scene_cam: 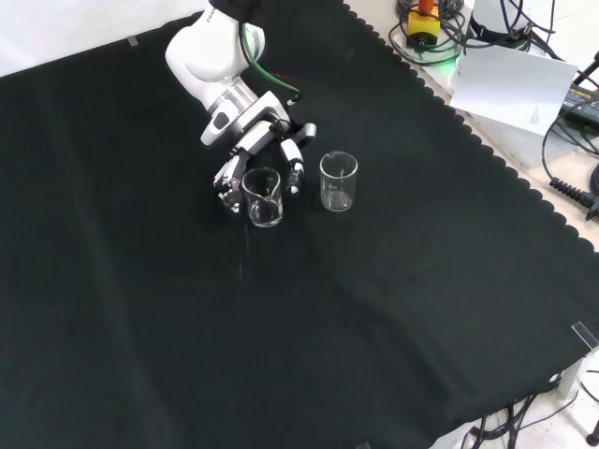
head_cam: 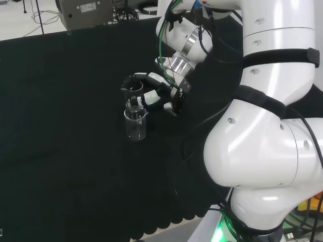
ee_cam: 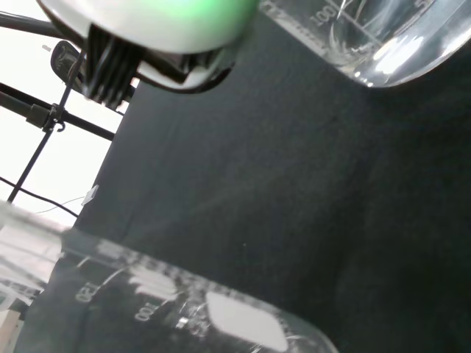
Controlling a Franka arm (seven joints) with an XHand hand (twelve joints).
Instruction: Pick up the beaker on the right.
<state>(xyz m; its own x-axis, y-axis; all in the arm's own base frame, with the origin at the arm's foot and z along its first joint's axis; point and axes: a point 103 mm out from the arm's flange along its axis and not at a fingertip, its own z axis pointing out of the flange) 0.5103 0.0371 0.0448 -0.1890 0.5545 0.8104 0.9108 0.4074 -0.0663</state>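
On the black cloth [scene_cam: 393,309] stand two clear beakers. The hand [scene_cam: 253,150] curls its fingers [scene_cam: 296,173] around the front view's left beaker [scene_cam: 263,197]; the other beaker [scene_cam: 338,181] stands just beside.

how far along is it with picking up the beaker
Done: the hand has reached one of the two beakers, the left one in the front view, and its fingers sit on both sides of it. In hand: closing the grasp; whether the fingers touch the glass is unclear. Left: the lift, since that beaker seems to rest on the black cloth. The other beaker stands apart, untouched.
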